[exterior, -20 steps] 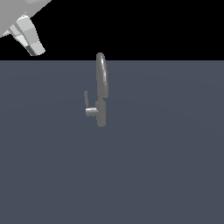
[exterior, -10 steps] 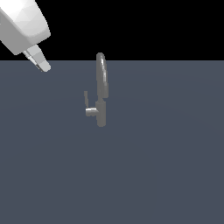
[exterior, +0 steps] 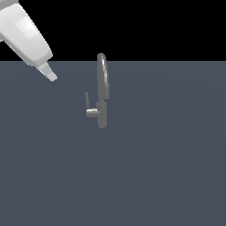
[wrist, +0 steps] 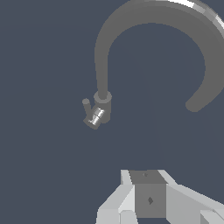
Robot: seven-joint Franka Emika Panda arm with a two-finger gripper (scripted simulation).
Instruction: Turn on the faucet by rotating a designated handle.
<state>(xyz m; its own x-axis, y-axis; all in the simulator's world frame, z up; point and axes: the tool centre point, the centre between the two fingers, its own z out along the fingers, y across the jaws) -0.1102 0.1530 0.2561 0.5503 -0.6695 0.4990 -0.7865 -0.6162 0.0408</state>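
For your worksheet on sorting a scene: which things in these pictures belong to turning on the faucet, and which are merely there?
Belongs to the job:
- small grey metal faucet with arched spout
- thin flat grey handle on its side stub
- white gripper, apart from both

Merely there:
- plain dark grey-blue surface

I see a flat, plain slate-grey floor filling the lower part of the exterior view. It carries no markings or texture. Above it, a solid black backdrop meets the floor along a straight horizontal line. In the wrist view, the same grey floor fills the background, evenly lit.
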